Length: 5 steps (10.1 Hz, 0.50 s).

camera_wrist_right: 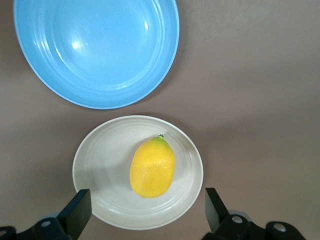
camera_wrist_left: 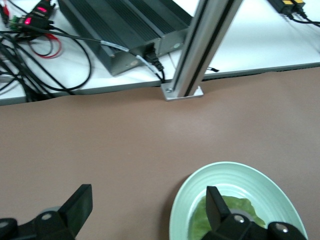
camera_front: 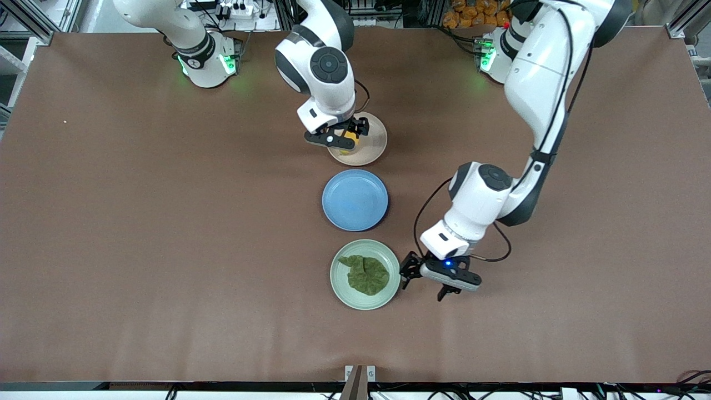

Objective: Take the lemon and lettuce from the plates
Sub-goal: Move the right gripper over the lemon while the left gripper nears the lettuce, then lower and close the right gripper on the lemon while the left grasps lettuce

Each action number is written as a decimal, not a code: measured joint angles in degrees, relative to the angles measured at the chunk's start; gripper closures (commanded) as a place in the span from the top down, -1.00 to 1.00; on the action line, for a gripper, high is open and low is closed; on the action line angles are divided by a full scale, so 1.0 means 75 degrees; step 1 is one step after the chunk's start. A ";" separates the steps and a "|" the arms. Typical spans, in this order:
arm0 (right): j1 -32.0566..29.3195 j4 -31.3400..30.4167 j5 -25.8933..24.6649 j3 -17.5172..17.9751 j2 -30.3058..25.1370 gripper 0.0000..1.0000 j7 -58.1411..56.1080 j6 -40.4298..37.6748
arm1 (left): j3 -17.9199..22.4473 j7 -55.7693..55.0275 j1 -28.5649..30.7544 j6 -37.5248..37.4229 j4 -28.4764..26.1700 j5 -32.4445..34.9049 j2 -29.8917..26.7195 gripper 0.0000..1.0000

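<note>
The yellow lemon (camera_wrist_right: 152, 167) lies on the beige plate (camera_wrist_right: 95, 160), the plate nearest the robots' bases. My right gripper (camera_wrist_right: 147, 197) hangs open right over it, one finger to each side of the plate. From the front, the right gripper (camera_front: 350, 139) hides most of the lemon (camera_front: 345, 149) on its plate (camera_front: 379, 139). The dark-green lettuce (camera_front: 366, 274) lies flat on the mint plate (camera_front: 338, 283), nearest the front camera. My left gripper (camera_front: 425, 284) is open beside that plate, toward the left arm's end. One finger overlaps the lettuce (camera_wrist_left: 247, 210) and plate (camera_wrist_left: 190, 200).
An empty blue plate (camera_front: 355, 200) sits between the two plates, also seen as the blue plate (camera_wrist_right: 95, 45). An aluminium post (camera_wrist_left: 182, 92) is bolted at the table's near edge, with a black box (camera_wrist_left: 125, 30) and cables past it.
</note>
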 measured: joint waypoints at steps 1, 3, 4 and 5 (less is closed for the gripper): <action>0.0096 -0.0097 0.0000 0.0000 0.0111 1.00 0.0026 0.0175 | 0.0145 0.0029 -0.0188 0.0230 0.0042 0.0019 0.0173 1.00; 0.0189 -0.0173 0.0000 -0.0002 0.0367 1.00 0.0033 0.0397 | 0.0660 0.0067 -0.0773 0.0309 0.0264 0.0026 0.0386 1.00; 0.0208 -0.0205 0.0000 -0.0003 0.0476 1.00 0.0042 0.0542 | 0.0779 0.0067 -0.1022 0.0309 0.0389 0.0026 0.0460 1.00; 0.0220 -0.0271 0.0000 -0.0003 0.0580 1.00 0.0048 0.0762 | 0.0863 0.0067 -0.1202 0.0309 0.0476 0.0026 0.0522 1.00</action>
